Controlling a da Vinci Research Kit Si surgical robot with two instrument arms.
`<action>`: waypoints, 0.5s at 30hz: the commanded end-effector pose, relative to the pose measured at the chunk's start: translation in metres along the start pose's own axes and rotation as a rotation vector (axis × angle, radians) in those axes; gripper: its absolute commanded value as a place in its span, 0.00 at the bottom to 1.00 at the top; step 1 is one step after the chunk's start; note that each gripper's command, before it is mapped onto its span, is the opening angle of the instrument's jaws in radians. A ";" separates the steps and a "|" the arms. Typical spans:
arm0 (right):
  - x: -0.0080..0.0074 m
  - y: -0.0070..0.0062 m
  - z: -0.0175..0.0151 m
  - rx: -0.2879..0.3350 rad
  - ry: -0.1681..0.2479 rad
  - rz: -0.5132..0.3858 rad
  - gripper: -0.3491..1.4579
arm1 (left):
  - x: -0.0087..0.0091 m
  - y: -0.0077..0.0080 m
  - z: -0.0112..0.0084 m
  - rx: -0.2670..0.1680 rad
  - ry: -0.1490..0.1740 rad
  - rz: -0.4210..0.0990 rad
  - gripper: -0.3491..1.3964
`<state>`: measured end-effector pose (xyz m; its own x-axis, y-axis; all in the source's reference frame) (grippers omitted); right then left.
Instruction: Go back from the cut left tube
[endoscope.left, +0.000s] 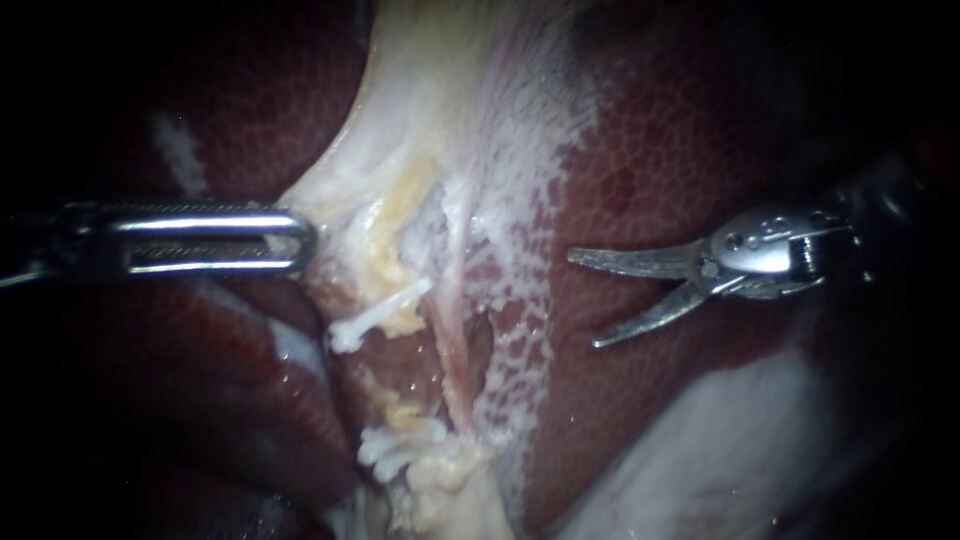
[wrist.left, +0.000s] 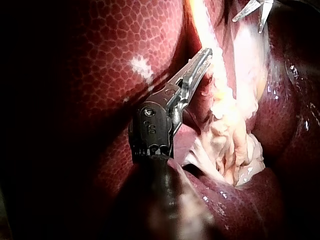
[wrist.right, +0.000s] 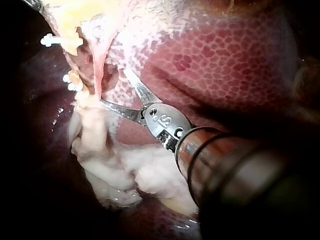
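The cut left tube shows as two stumps: an upper one carrying a white clip (endoscope.left: 378, 312) and a lower one with white clips (endoscope.left: 400, 445). To their right a pink tube (endoscope.left: 455, 335) runs whole. My right instrument (endoscope.left: 583, 300) has curved blades that stand open over the liver (endoscope.left: 700, 150), well right of the tubes. In the right wrist view the blades (wrist.right: 114, 86) gape beside the pink tube, with the clips (wrist.right: 50, 40) beyond them. My left instrument (endoscope.left: 300, 240) is shut on the edge of the pale tissue (endoscope.left: 340, 190), which tents toward it, as its own view shows (wrist.left: 200, 62).
Pale fatty tissue (endoscope.left: 440, 100) runs upward between dark red liver lobes. A whitish mass (endoscope.left: 740, 450) lies below the right instrument. In the left wrist view, folded pale tissue (wrist.left: 230, 145) lies beside the jaws, and the right instrument's blades (wrist.left: 252, 12) show far ahead.
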<state>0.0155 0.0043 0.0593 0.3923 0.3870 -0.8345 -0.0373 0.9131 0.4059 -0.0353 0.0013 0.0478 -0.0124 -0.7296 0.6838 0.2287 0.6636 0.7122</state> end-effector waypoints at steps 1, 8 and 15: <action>0.0001 -0.0002 0.0000 -0.004 -0.001 -0.004 0.95 | 0.0000 0.0001 0.0000 0.000 0.000 0.000 0.00; 0.0006 -0.0009 -0.0002 -0.046 -0.010 -0.028 0.98 | 0.0001 0.0004 0.0001 0.000 0.000 0.000 0.00; 0.0007 -0.0010 -0.0002 -0.056 -0.011 -0.041 0.98 | 0.0001 0.0004 0.0002 0.000 0.000 0.000 0.00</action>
<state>0.0156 0.0037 0.0583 0.4057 0.3473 -0.8455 -0.0709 0.9342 0.3497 -0.0354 0.0015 0.0482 -0.0125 -0.7293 0.6841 0.2288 0.6639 0.7120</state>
